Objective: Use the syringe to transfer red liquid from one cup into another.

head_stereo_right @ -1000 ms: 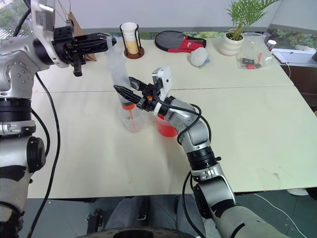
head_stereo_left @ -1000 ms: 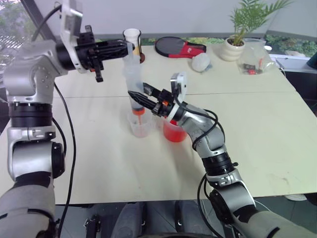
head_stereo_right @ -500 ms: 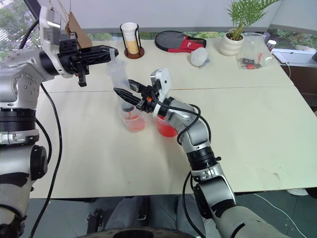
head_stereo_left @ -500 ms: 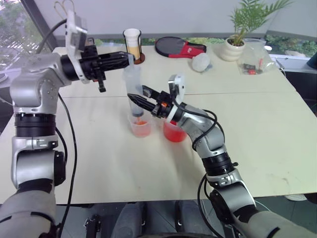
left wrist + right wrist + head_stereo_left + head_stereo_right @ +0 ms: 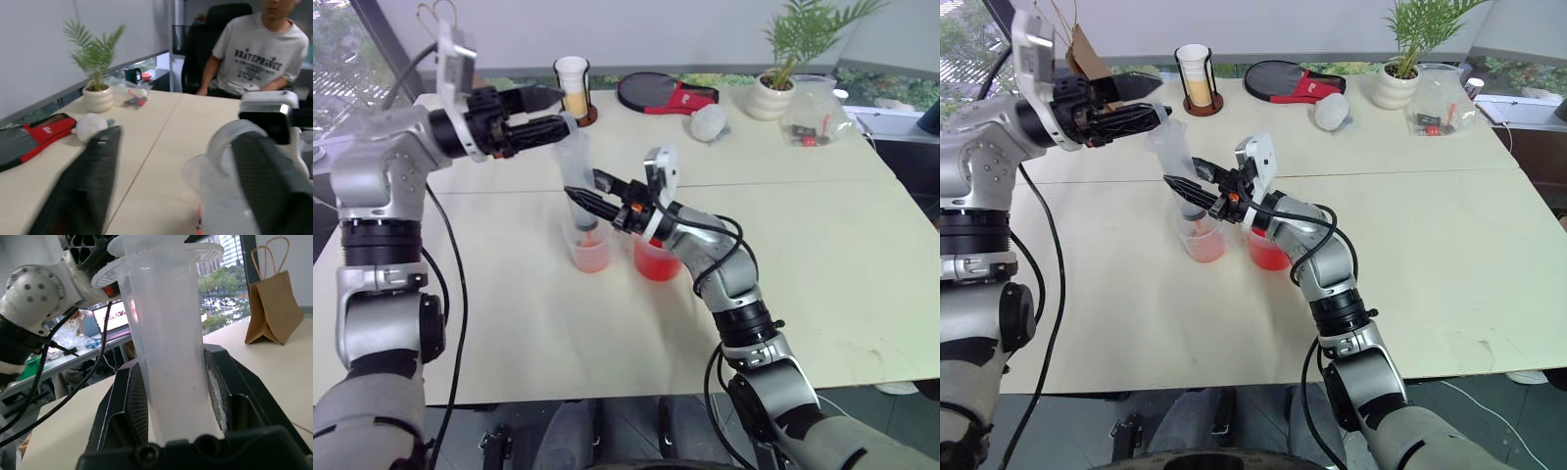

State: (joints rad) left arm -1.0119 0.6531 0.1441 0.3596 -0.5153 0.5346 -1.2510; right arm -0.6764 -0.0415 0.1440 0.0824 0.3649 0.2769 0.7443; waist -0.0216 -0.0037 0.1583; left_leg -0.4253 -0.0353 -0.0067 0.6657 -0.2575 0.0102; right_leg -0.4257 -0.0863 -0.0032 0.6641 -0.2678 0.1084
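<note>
The clear syringe [image 5: 577, 168] stands upright with its orange tip down in the smaller clear cup [image 5: 590, 250], which holds red liquid [image 5: 591, 258]. My right gripper [image 5: 580, 195] is shut on the syringe barrel [image 5: 171, 362], low down, with a finger [image 5: 221, 391] on each side. My left gripper [image 5: 551, 110] reaches in level at the syringe's top and is open; its fingers [image 5: 88, 181] are spread wide and the plunger head [image 5: 227, 156] is beside one of them. The wider clear cup [image 5: 657, 260], also holding red liquid, stands just right of the smaller one, partly behind my right wrist.
At the back of the table stand a white cup in a black holder [image 5: 574, 84], a black-and-red paddle case [image 5: 666, 94], a white ball [image 5: 710, 121], a potted plant [image 5: 773, 95] and a plastic bag [image 5: 819, 113]. A brown paper bag [image 5: 1087, 54] is far left. A person [image 5: 259, 54] sits beyond the table.
My left gripper's fingers have spread apart at the syringe's top. The smaller cup now holds clearly more red liquid than a second ago. My right gripper has kept its grip.
</note>
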